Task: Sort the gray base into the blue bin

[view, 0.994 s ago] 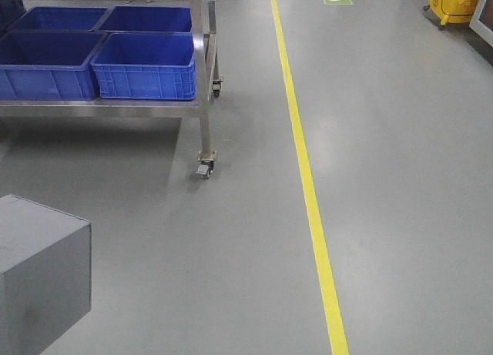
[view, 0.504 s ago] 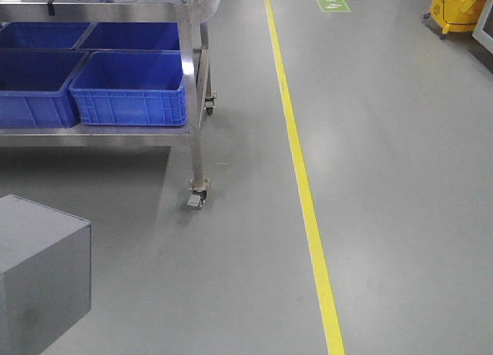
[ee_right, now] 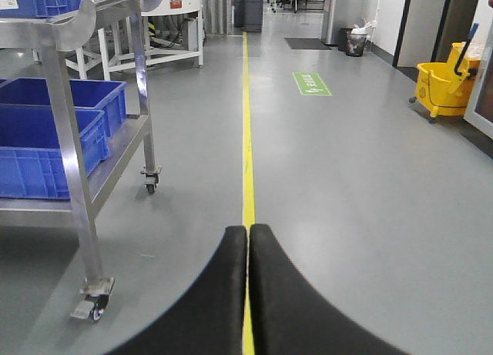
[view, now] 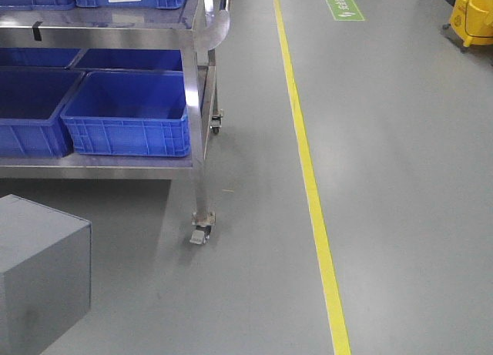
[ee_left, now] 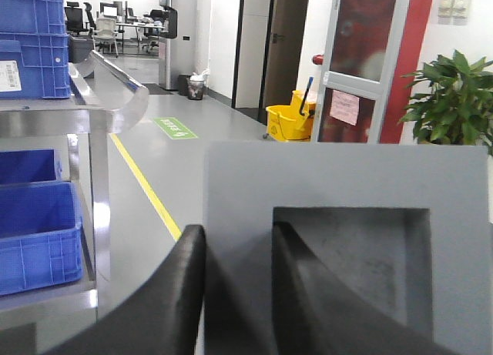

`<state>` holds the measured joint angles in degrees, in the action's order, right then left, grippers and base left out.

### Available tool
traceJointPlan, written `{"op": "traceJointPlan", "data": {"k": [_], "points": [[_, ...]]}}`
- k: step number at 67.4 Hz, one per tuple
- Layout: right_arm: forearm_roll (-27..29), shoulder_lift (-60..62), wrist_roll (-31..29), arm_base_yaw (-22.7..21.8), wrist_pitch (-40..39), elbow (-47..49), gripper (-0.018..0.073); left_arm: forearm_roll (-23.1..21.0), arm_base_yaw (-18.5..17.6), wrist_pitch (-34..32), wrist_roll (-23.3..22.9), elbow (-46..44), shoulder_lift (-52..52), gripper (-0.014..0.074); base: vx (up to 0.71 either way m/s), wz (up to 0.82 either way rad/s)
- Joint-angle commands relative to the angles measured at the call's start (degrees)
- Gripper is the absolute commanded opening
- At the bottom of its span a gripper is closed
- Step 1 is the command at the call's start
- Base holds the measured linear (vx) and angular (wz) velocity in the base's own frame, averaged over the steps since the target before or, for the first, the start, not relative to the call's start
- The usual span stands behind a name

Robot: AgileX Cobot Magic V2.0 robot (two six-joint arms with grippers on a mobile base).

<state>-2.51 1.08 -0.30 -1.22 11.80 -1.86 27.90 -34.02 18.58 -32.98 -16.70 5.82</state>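
Gray and matte, the gray base (ee_left: 347,178) filled most of the left wrist view, its shallow square recess turned toward the camera. The left gripper (ee_left: 237,236) pinched the block's side wall: one black finger (ee_left: 173,293) lay on the outer face and the other sat inside the recess. In the front view the block showed at the lower left corner, apart from the steel cart (view: 202,101). The blue bin (view: 127,135) sat on the cart's lower shelf at the near corner, just beside other blue crates (view: 31,112) — more stood on the shelf above. The right gripper (ee_right: 248,232) had its fingers pressed together with nothing between them, over the yellow floor line (view: 312,193). Well beyond it stood a yellow mop bucket (ee_right: 443,82).
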Motion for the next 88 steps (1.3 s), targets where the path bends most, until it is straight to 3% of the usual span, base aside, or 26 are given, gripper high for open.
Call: {"op": "traceJointPlan", "data": {"k": [1, 45, 88], "points": [[-0.5, 0.4, -0.4, -0.4, -4.5, -0.3, -0.0005, 0.4, -0.4, -5.9, -0.4, -1.7, 0.6, -0.0008, 0.4, 0.06], [-0.5, 0.4, -0.4, -0.4, -4.5, -0.3, -0.0005, 0.4, -0.4, -5.9, -0.4, -1.7, 0.6, -0.0008, 0.35, 0.14], [-0.5, 0.4, -0.4, -0.4, -4.5, -0.3, -0.0005, 0.4, -0.4, -5.9, -0.4, -1.7, 0.6, -0.0008, 0.23, 0.82]]}}
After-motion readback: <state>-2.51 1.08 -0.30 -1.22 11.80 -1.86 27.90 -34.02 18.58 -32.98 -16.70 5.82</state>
